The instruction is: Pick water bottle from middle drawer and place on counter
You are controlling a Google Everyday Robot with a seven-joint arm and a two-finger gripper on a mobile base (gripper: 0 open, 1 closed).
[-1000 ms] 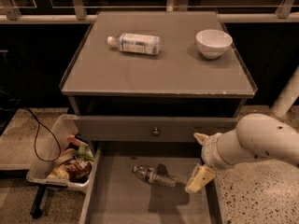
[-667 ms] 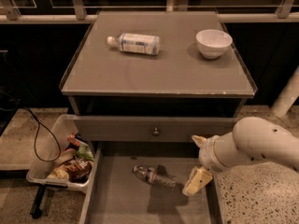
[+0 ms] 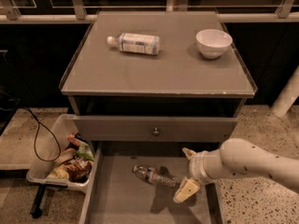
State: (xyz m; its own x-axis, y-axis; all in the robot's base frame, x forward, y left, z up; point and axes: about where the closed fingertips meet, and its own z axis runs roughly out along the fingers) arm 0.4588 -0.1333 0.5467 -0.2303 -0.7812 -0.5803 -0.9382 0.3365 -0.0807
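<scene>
The water bottle, small, clear and ribbed with a reddish label band, lies on its side on the floor of the pulled-out middle drawer, cap pointing left. My gripper hangs over the drawer's right part, just right of the bottle's base. It is open, with one tan fingertip above and the other below, and it holds nothing. The counter is the flat grey cabinet top above.
A bottle with a wide white label lies on the counter at the back left, and a white bowl stands at the back right. A closed drawer front with a round knob sits above the open drawer. A bin of snack packs stands on the floor to the left.
My gripper has moved a little left and down, closer to the base of the water bottle. The bottle has not moved.
</scene>
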